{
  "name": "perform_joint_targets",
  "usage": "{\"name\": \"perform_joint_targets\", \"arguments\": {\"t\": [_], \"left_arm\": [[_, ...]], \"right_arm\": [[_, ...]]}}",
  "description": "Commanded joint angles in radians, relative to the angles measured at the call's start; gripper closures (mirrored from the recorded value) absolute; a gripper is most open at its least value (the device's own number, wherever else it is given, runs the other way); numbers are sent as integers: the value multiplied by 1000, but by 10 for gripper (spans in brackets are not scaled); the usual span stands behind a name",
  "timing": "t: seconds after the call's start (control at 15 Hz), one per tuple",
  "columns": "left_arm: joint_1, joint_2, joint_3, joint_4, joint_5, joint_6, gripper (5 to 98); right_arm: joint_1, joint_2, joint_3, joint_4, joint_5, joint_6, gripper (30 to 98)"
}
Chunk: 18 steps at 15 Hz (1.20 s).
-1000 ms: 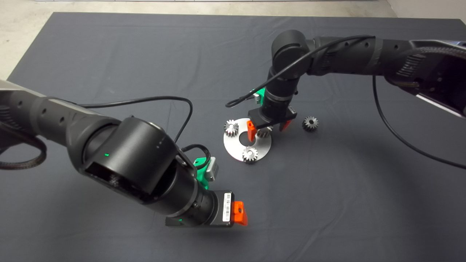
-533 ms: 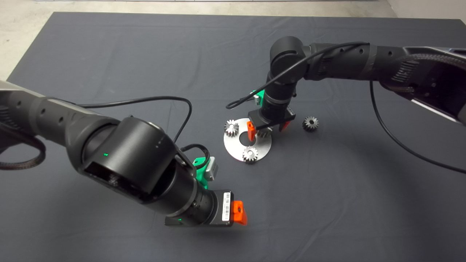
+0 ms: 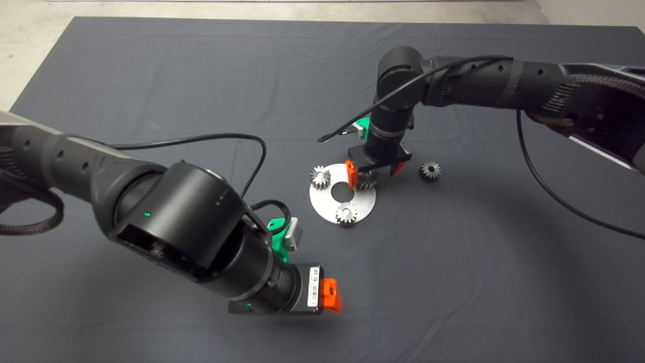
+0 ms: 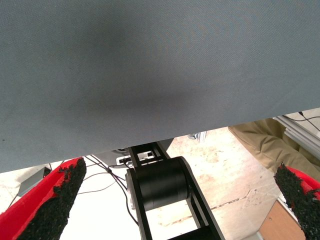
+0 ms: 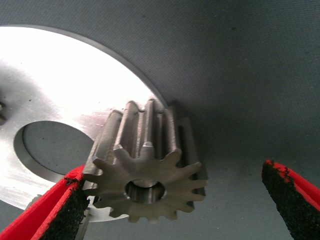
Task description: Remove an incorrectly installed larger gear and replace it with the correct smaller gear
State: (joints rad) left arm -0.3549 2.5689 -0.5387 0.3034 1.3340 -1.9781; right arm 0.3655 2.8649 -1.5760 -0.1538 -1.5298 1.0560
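The larger gear point(image 3: 367, 180) stands on the right edge of a round silver plate point(image 3: 327, 204); in the right wrist view this larger gear point(image 5: 145, 185) shows flared teeth and a dark centre hole. My right gripper point(image 3: 373, 174) hangs over it, open, with one finger on each side. One pad point(image 5: 60, 205) is at the gear's teeth, the other pad point(image 5: 292, 200) well apart. The smaller gear point(image 3: 429, 171), dark grey, lies on the mat to the right of the plate. My left gripper point(image 3: 331, 297) is parked low near the mat's front, open and holding nothing.
Two bright small gears point(image 3: 320, 177) point(image 3: 346, 213) sit on the plate around its centre hole point(image 3: 342, 191). The left wrist view shows the mat's edge point(image 4: 150, 135), pale floor and a black frame part point(image 4: 162, 187) beyond it.
My right gripper has shifted slightly right and away over the plate, so more of the larger gear shows between its fingers. The left arm has not moved.
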Motion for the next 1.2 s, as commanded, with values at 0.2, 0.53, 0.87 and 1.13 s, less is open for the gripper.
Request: {"name": "perform_joint_targets", "arguments": {"t": [0.2, 0.53, 0.87, 1.13], "left_arm": [[-18, 1, 13, -10, -4, -2, 58], [-18, 1, 13, -10, -3, -2, 58], [-18, 0, 14, -10, -3, -2, 58], [-18, -1, 17, -10, -3, -2, 58]], "right_arm": [[35, 47, -1, -24, -21, -8, 399], [35, 47, -1, -24, -23, -13, 420], [35, 51, -1, -24, -23, -14, 513], [35, 47, -1, -24, -24, -16, 568]]}}
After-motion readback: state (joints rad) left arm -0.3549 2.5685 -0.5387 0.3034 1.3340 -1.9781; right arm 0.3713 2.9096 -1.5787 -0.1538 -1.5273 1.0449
